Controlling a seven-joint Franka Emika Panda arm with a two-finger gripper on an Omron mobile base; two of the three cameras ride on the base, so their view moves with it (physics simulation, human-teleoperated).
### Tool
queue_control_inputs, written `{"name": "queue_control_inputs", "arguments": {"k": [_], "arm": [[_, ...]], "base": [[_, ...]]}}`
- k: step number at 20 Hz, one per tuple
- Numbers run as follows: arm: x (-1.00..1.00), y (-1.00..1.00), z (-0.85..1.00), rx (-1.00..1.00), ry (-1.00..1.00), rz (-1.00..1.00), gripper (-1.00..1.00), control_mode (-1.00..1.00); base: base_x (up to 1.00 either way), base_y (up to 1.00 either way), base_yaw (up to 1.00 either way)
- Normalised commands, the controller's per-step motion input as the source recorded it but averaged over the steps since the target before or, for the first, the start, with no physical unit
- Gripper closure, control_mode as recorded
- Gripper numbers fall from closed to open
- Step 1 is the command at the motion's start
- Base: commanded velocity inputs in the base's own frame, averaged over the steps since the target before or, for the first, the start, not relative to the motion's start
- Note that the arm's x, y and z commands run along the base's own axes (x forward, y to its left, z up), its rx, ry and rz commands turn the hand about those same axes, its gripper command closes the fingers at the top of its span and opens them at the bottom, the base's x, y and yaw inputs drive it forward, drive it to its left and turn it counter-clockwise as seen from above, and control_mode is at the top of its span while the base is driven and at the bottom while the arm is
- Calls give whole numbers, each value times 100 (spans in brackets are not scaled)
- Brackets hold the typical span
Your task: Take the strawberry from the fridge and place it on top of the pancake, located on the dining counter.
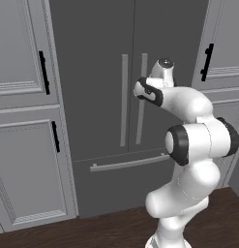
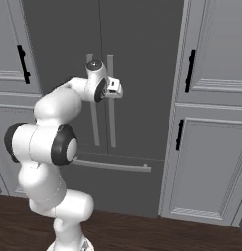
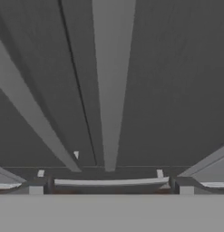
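Fridge [image 1: 101, 72] doors stand shut — the tall dark-grey French-door unit sits straight ahead of the robot, with its two long vertical bar handles [image 1: 124, 99] side by side at the centre seam and a horizontal drawer handle [image 1: 128, 162] below them. No strawberry can be seen; nothing behind the closed doors shows. The white arm [image 1: 188, 140] bends up and forward, its wrist raised level with the upper part of the right-hand door handle [image 2: 110, 98] and close in front of it. The claw [image 2: 117, 90] points toward the doors; its jaws are spread as wide as they go and hold nothing. From the hand view, one pale handle [image 3: 112, 86] runs down the middle of the picture, the door seam just beside it. Light-grey paneled cabinets [image 1: 24, 121] with short black pulls [image 1: 43, 72] flank the fridge on both sides — dark wood floor [image 1: 92, 230] lies beneath.
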Motion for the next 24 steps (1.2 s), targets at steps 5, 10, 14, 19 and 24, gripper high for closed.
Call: {"name": "queue_control_inputs", "arguments": {"k": [5, 10, 14, 19, 24], "arm": [[48, -3, -18, 0, 0, -4, -100, -100], [41, 0, -16, 0, -6, 0, -100, -100], [38, 0, -19, 0, -23, 4, -100, -100], [45, -2, -18, 0, -20, 4, -100, -100], [59, -34, 0, 2, -3, 5, -100, -100]], "base": [[0, 0, 0], [0, 0, 0], [0, 0, 0], [0, 0, 0], [0, 0, 0]]}}
